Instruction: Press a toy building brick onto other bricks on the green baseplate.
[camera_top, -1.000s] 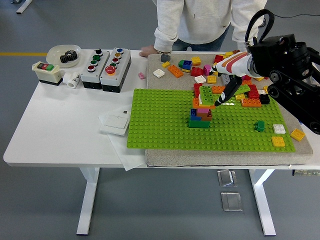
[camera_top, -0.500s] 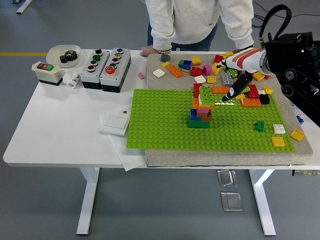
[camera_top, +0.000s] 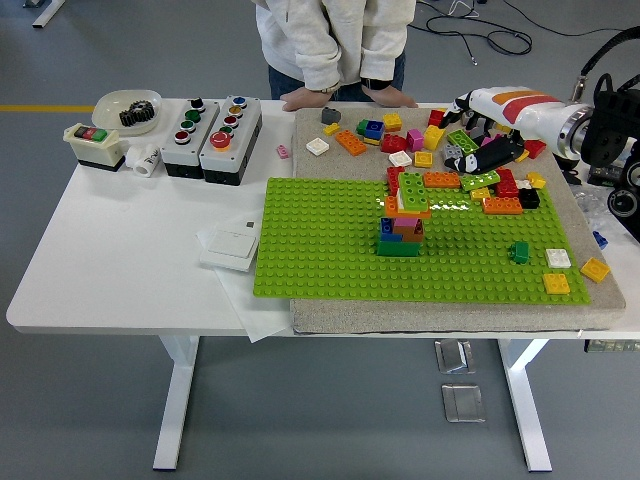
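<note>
Head view: right robot hand (camera_top: 487, 150), fingers relaxed and empty, hovers over loose bricks (camera_top: 440, 150) behind the brick stack (camera_top: 403, 217).

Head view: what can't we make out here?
- Left arm: out of frame.
- Brick stack on the green baseplate: too small to tell whether its bricks are fully seated.
- Person: cut off by the top edge.

Bright, even light; sharp focus.

Baseplate (camera_top: 330, 250) bright green; brick stack (camera_top: 403, 215) green, blue, pink, orange, white; right hand (camera_top: 487, 152) black fingers, white-orange-striped wrist.
</note>
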